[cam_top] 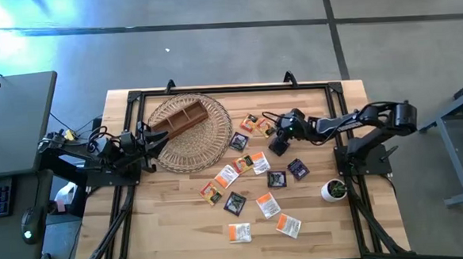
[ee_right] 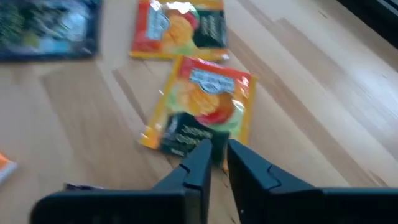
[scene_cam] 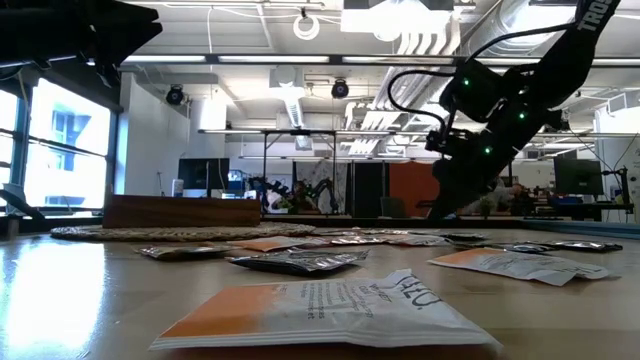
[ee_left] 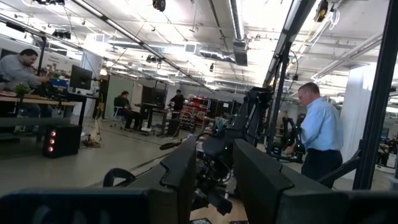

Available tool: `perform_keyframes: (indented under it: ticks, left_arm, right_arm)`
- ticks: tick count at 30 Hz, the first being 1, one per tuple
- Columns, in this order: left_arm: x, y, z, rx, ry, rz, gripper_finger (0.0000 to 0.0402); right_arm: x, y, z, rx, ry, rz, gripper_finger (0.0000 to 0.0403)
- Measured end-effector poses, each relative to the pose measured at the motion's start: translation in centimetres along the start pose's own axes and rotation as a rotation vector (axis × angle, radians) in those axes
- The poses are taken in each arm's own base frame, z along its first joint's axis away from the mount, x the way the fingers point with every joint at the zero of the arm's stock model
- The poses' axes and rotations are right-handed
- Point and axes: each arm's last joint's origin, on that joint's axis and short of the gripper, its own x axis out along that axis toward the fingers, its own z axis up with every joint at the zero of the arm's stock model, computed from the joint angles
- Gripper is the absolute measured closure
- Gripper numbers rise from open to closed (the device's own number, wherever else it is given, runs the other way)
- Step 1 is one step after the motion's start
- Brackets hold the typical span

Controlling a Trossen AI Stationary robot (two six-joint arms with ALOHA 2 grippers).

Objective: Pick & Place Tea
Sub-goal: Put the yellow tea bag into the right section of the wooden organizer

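Right gripper [ee_right: 214,155] low over table, fingers nearly together with thin gap, tips at edge of yellow-orange sachet [ee_right: 199,106]; nothing clamped yet by look of it. Sachet lies flat among other tea sachets [cam_top: 254,184] scattered mid-table, wooden box [cam_top: 185,116] on wicker mat [cam_top: 216,138] well apart. Advice: catch sachet edge, pinch firmly, lift straight. Left gripper [cam_top: 149,139] waits at mat edge, fingers apart, empty.
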Motion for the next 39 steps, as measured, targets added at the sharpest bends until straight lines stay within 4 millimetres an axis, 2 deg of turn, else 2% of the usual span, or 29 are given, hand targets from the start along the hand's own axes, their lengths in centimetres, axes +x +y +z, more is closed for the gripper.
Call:
perform_keyframes:
  ticks: [5,11,18,23,28,39]
  left_arm:
    - [0.0,0.0,0.0,0.0,0.0,-0.001,0.0294]
    - [0.0,0.0,0.0,-0.001,0.0,-0.001,0.0294]
    - [0.0,0.0,0.0,-0.001,-0.001,-0.001,0.0294]
    - [0.0,0.0,0.0,-0.001,-0.001,-0.001,0.0294]
    - [0.0,0.0,0.0,-0.001,-0.001,-0.001,0.0294]
    - [0.0,0.0,0.0,-0.001,-0.001,-0.001,0.0294]
  right_arm:
    - [0.1,-0.6,0.1,0.104,-0.006,-0.034,0.029]
    - [0.7,-0.9,-0.5,0.237,0.054,0.007,0.0237]
    - [2.0,-0.7,-0.7,0.265,0.036,-0.016,0.0211]
    - [2.2,-0.9,-0.5,0.31,0.024,0.018,0.0219]
    - [2.3,-1.1,-0.6,0.308,0.017,-0.021,0.0242]
    - [2.4,-1.5,-0.5,0.248,0.003,-0.014,0.0329]
